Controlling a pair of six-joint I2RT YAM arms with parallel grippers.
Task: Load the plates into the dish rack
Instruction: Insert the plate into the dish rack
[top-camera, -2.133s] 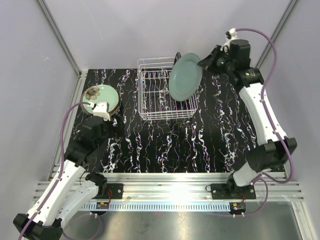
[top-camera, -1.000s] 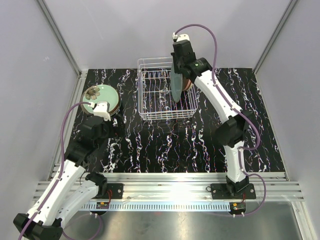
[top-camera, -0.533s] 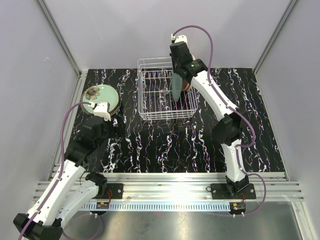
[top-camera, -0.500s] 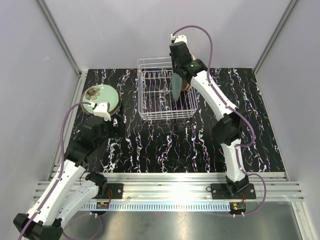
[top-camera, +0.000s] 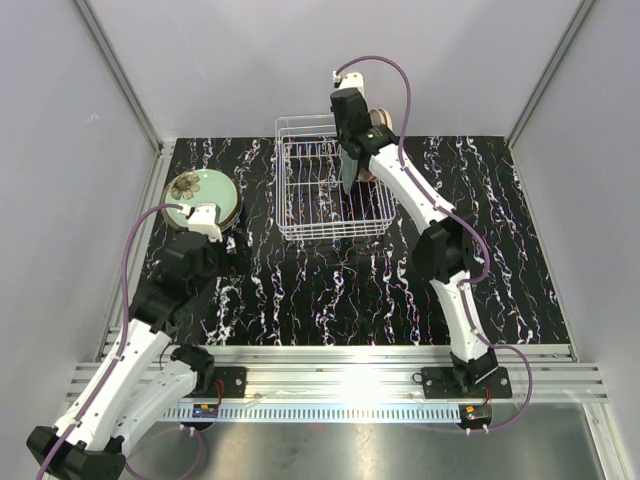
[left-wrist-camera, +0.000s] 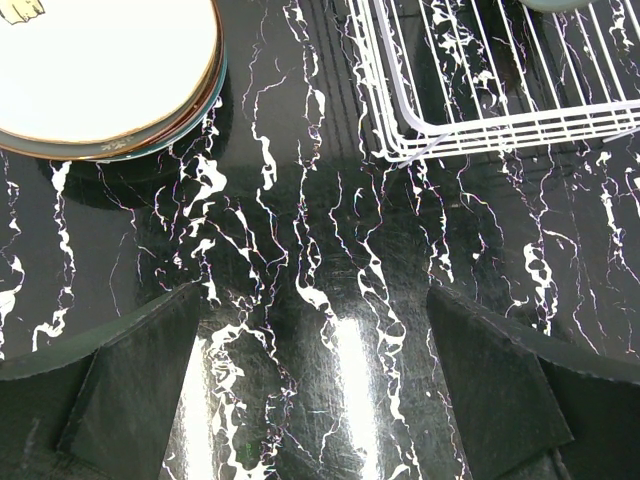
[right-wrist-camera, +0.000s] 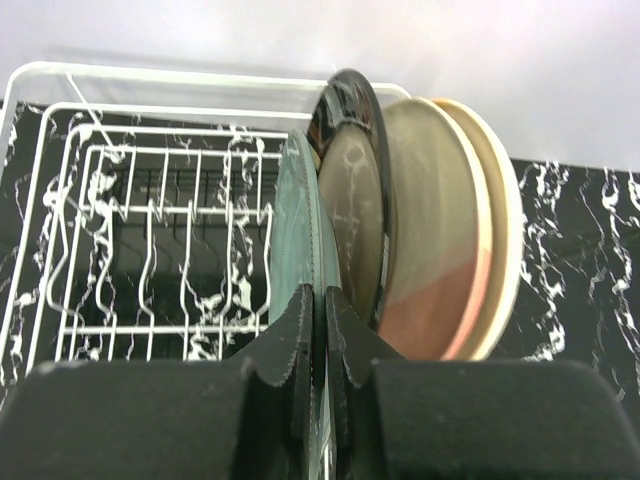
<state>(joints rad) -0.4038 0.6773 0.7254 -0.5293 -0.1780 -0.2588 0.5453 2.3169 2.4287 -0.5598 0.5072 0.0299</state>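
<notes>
My right gripper is shut on the rim of a mint-green plate, held on edge inside the white wire dish rack. Right of it in the rack stand a dark-rimmed beige plate and an orange/peach plate. A stack of plates topped by a mint-green floral one lies at the table's left; it also shows in the left wrist view. My left gripper is open and empty over the black marbled table, near that stack.
The rack's left slots hold nothing. The rack's near corner shows in the left wrist view. Grey walls and metal posts close in the table at back and sides.
My right arm swung left from the back right with the green plate, turned it on edge and lowered it into the rack beside the other plates. The left arm has not moved.
</notes>
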